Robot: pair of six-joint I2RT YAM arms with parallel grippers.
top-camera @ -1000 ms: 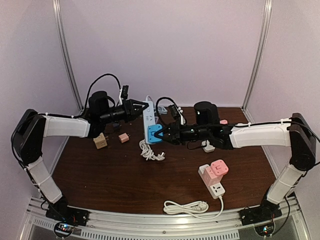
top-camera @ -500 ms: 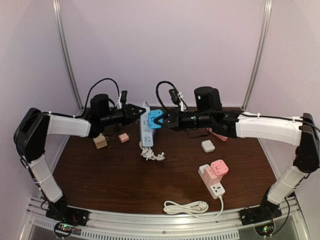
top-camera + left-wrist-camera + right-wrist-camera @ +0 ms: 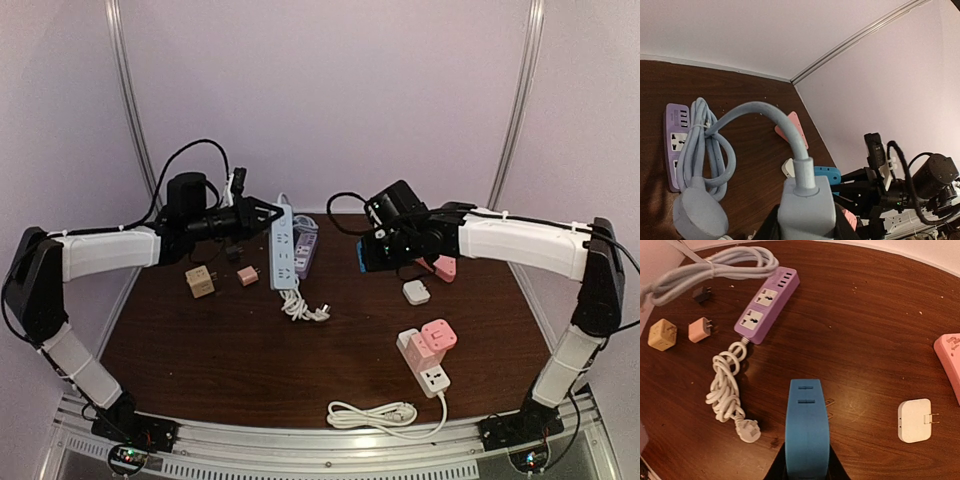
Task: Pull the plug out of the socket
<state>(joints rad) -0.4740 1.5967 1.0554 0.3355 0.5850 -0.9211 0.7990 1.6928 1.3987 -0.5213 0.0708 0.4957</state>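
Plug (image 3: 807, 420), blue, light and rigid, is pinched by its flat sides in my right hand (image 3: 806, 466), above the desk (image 3: 250, 350) and well apart from the power strip (image 3: 283, 245), which my left hand (image 3: 262, 213) grips at its cord end. Smooth plastic, so it may slip.

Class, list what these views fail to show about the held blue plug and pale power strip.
1. Left wrist: the socket face of the pale power strip. Only its cable end shows, and the bottom edge cuts off the rest.
2. Right wrist: how the jaws hold the blue plug, cut off by the bottom edge.
3. Top external: the plug's pins, too small to make out.
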